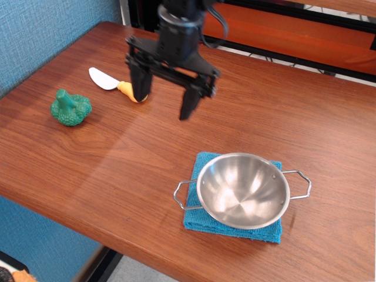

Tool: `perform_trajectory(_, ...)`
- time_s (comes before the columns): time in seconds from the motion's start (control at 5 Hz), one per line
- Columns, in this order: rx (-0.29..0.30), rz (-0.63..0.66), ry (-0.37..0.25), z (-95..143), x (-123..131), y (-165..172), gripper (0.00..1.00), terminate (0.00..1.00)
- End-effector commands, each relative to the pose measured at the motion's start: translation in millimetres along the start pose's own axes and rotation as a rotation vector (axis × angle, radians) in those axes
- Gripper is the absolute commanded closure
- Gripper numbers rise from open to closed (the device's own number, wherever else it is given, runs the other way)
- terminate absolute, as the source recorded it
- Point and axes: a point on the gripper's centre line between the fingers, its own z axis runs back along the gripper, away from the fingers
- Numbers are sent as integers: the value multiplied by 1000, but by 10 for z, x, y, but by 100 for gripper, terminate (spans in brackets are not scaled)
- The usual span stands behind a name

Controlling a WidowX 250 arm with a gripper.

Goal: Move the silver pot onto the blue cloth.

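In the single view, the shiny round stainless-steel pot [243,189] sits on the folded turquoise-blue terry cloth [204,218], so the task looks finished. The cloth shows at the pot's left, front and back edges. The black robot gripper [164,103] hangs above the wooden table [294,117], well apart from the pot, with its two fingers spread wide and nothing between them.

I judge the pot as light, stiff and slippery on its smooth wall; the rim or one of the thin wire loop handles would give a surer hold. The cloth is soft and may shift.

By count: one pot with two handles, one cloth, one green toy broccoli [70,107], one toy knife with a yellow handle [115,84].
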Motion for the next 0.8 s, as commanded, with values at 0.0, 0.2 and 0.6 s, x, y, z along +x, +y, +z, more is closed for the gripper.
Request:
perform_trajectory(0.0, 17, 103, -11, 19, 152, 479, 0, 0)
perform_trajectory(0.2, 41, 184, 38, -37, -10, 830, 0, 0)
perform_trajectory(0.6, -9, 219, 47, -94, -403, 1369, 0, 0)
